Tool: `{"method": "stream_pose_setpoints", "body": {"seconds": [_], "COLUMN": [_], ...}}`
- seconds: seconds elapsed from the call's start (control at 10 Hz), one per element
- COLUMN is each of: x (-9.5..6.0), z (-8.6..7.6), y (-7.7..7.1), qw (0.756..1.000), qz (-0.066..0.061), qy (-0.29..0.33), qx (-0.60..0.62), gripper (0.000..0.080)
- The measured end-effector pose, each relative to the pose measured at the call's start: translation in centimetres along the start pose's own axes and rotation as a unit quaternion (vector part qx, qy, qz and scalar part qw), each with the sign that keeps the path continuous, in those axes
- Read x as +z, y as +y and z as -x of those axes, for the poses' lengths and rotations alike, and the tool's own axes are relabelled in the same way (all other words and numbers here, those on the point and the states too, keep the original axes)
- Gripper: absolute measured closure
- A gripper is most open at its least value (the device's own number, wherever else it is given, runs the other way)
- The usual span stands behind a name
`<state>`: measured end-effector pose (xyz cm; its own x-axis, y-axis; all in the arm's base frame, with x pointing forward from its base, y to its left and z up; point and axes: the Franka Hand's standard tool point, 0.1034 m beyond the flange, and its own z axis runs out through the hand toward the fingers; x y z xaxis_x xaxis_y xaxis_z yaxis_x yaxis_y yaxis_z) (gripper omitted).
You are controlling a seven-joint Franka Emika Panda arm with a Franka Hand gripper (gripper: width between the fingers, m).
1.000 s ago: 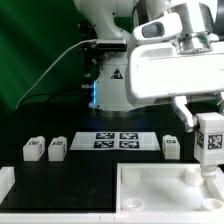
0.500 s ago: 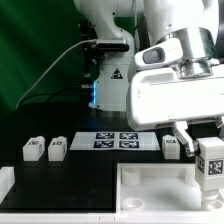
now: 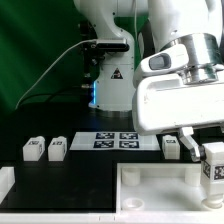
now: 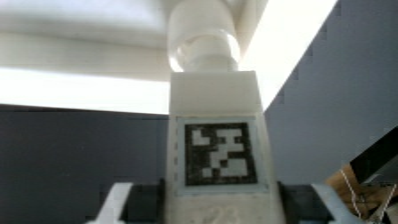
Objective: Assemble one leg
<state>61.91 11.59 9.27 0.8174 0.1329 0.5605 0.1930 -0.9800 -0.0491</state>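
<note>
The pincer (image 3: pixel 208 152) is closed on the leg (image 3: pixel 213 165), one finger on each side face (the wrist view shows both fingers (image 4: pixel 121 203) flanking the block). The leg (image 4: pixel 217 120) is a chunky white plastic block, held upright; its flat face carries a square black-and-white tag, and a rounded white peg rises from its far end. It hangs over the large white tray-like piece (image 3: pixel 150 166) – smooth plastic with raised rims – at the desk (image 3: pixel 90 175) corner nearest the camera on the exterior view's right. Contact between leg and tray cannot be determined. The desk surface is matt black. The marker board (image 3: pixel 118 140) lies flat toward the far edge.
</note>
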Motion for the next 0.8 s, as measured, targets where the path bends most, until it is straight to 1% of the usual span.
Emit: {"method": "stream_pose_setpoints", "body": {"seconds": [0.2,0.6,0.8], "x": [0.54,0.76,0.76], "z": [0.72,0.63,0.64], "y": [0.0,0.04,0.08], "qw": [1.0,1.0,1.0], "qz": [0.0,0.004,0.005], "qy": [-0.006,0.008,0.008], "qx": [0.001,0.011,0.011], "gripper": [0.0507,0.0506,0.0506]}}
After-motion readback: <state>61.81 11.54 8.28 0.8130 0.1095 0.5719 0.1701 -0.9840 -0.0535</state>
